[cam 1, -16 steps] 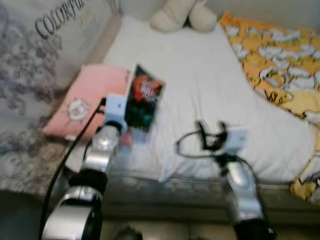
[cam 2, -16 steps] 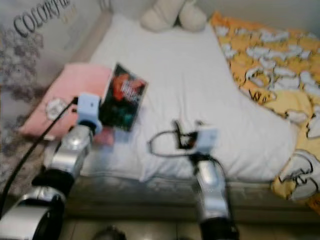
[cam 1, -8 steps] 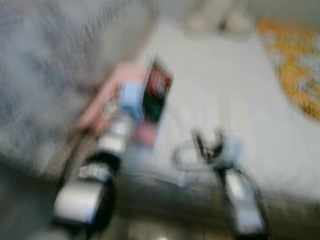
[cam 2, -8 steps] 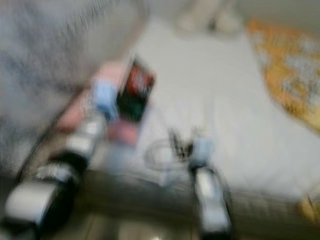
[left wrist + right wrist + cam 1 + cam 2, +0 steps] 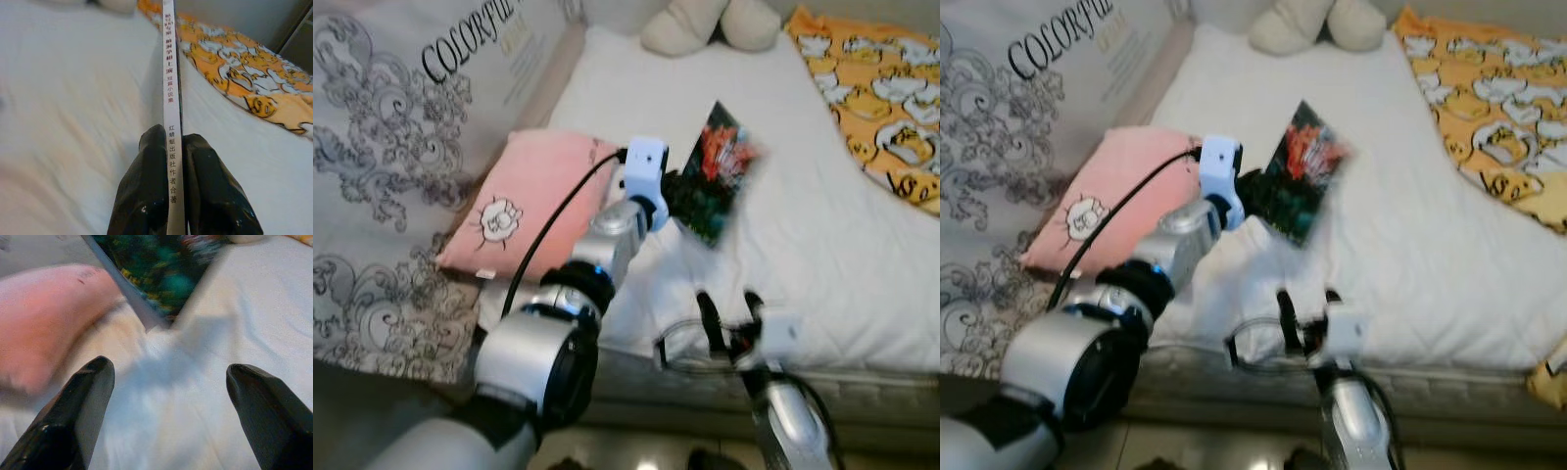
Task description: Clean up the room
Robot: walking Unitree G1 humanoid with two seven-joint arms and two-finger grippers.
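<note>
A book [image 5: 717, 174] with a dark green and red cover hangs over the white bed sheet [image 5: 803, 225], held by its lower edge. My left gripper [image 5: 674, 191] is shut on it; in the left wrist view the two black fingers [image 5: 146, 196] pinch the white spine [image 5: 169, 88]. My right gripper [image 5: 728, 311] stands open lower down, near the bed's front edge, with nothing between its fingers [image 5: 83, 401]. In the right wrist view the book's cover [image 5: 161, 269] hangs ahead of it.
A pink pillow [image 5: 524, 201] lies on the bed's left side, next to a grey patterned cover [image 5: 391, 147]. An orange patterned blanket [image 5: 876, 88] covers the right side. A cream plush toy [image 5: 705, 24] sits at the head of the bed.
The camera has shifted. My left arm has reached forward and to the right with the book, carrying it from beside the pink pillow out over the white sheet. The right gripper sits lower.
</note>
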